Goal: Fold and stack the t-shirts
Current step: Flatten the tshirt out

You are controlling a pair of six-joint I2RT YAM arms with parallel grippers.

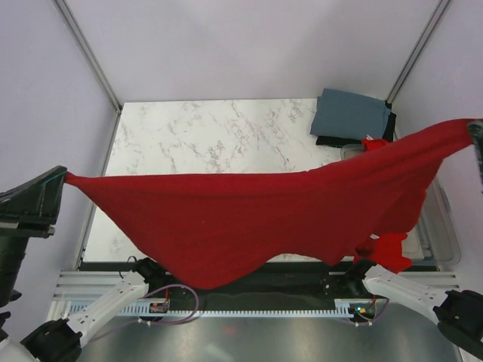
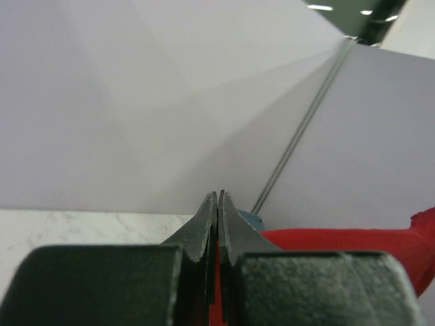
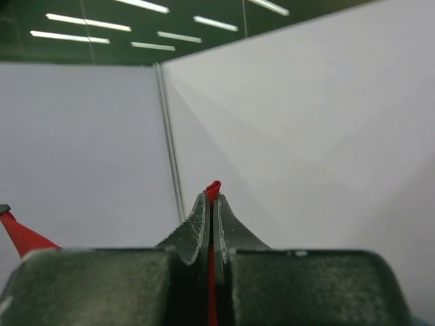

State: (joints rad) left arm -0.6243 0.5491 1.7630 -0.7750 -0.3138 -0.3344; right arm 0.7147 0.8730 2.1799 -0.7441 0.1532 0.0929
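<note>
The red shirt hung in the air, pulled out wide between the two arms above the marble table. Its top edge ran almost taut from side to side and its belly sagged toward the near edge. The left gripper had its jaws pressed together on one corner at the far left, with red cloth showing in the slit between them. The right gripper, held higher at the far right, pinched the other end, a little roll of red poking out past its tips. In the far right corner of the table a folded grey-blue shirt lay on top of a black shirt.
</note>
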